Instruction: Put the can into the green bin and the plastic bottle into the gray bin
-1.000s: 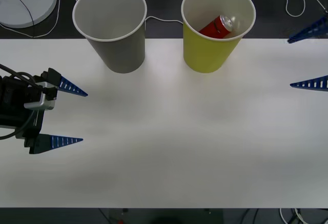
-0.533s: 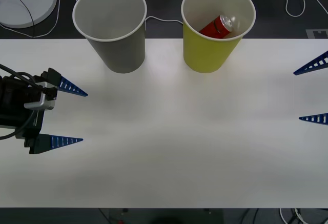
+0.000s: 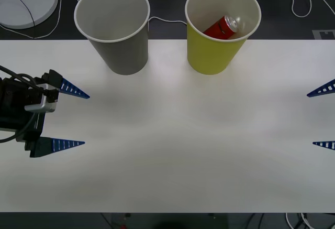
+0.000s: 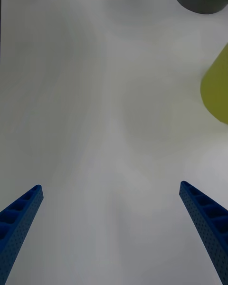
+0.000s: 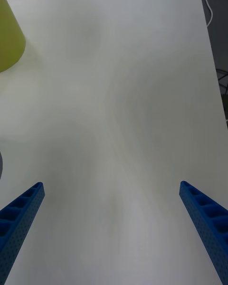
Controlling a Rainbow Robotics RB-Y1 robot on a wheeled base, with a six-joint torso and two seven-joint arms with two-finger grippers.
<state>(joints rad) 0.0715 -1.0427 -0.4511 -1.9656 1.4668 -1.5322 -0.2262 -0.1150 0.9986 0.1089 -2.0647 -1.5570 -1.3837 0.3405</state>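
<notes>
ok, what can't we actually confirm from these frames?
- Gray bin floor: front view, its near wall hides it, so no bottle can be confirmed inside.
- Can lower end: hidden by the green bin wall.
- Right gripper: front view, cut by the edge; the fingertips stand apart.
- Left gripper: open.

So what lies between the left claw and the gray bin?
Nothing: in the front view, bare white table separates the open left claw from the gray bin.
</notes>
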